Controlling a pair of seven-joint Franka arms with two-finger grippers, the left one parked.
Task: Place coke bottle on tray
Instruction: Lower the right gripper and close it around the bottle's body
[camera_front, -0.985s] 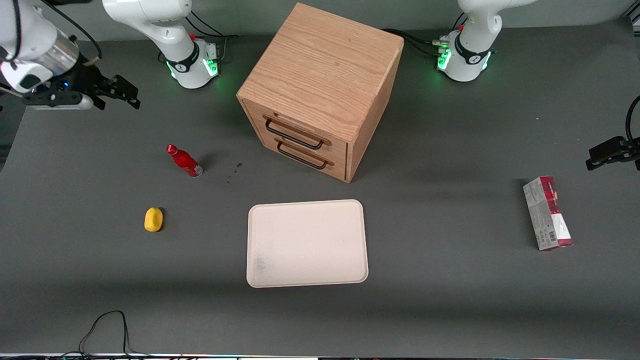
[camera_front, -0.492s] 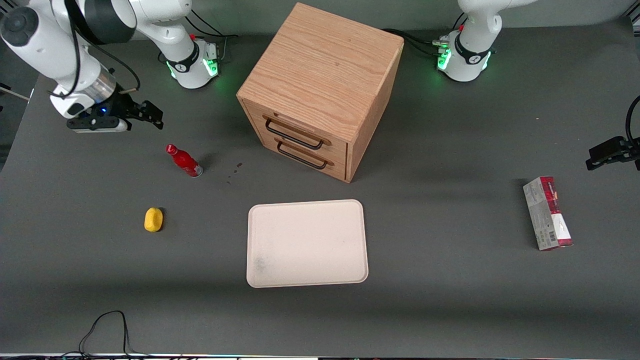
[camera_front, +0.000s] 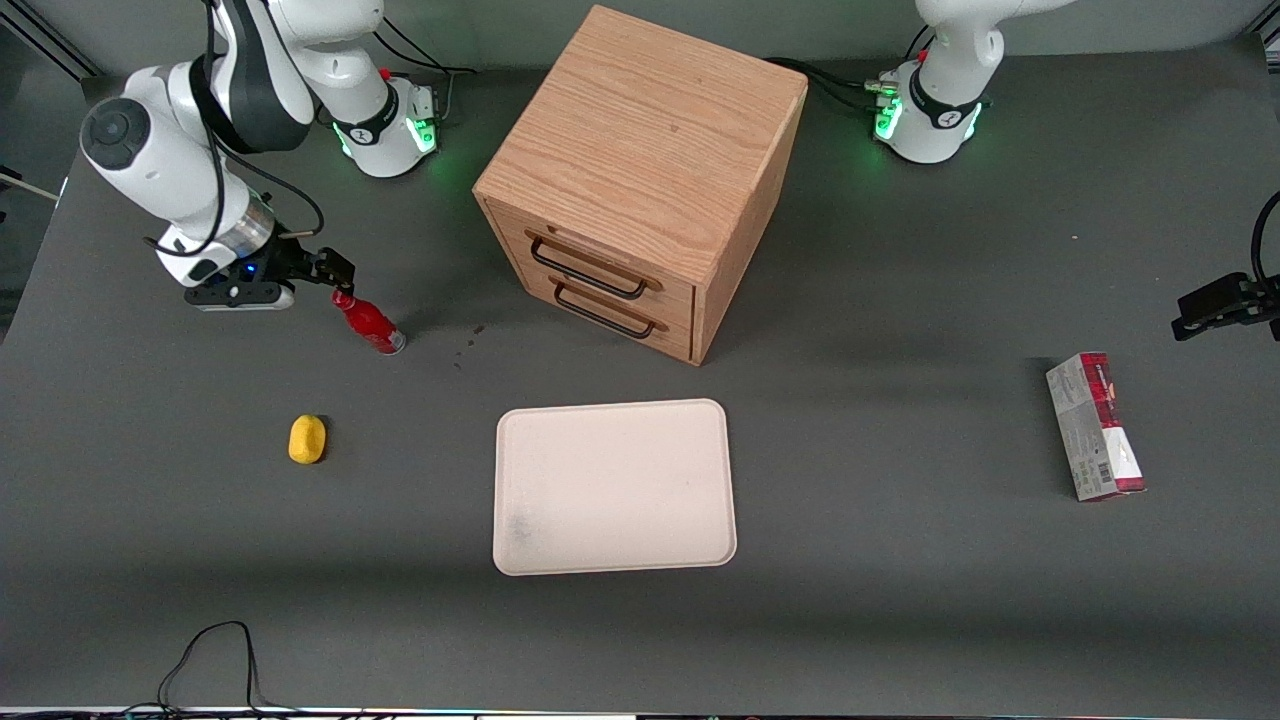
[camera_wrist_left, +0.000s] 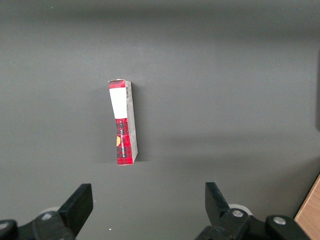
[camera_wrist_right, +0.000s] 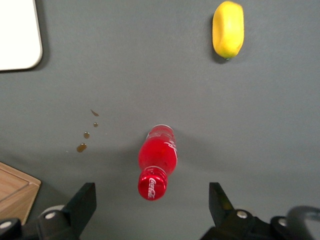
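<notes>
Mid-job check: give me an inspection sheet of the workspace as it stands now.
Surface: dark grey table; small brown stains near the bottle.
Job's things: small slim red coke bottle upright on the table; large cream rectangular tray bare, nearer the front camera.
Clutter: yellow lemon-like lump; wooden two-drawer cabinet, drawers shut; red-and-grey carton toward the parked arm's end.
Grippers: end effector open, just above the bottle's cap.
Cables: black cable at the table edge nearest the camera.
Surroundings: nothing seen.
</notes>
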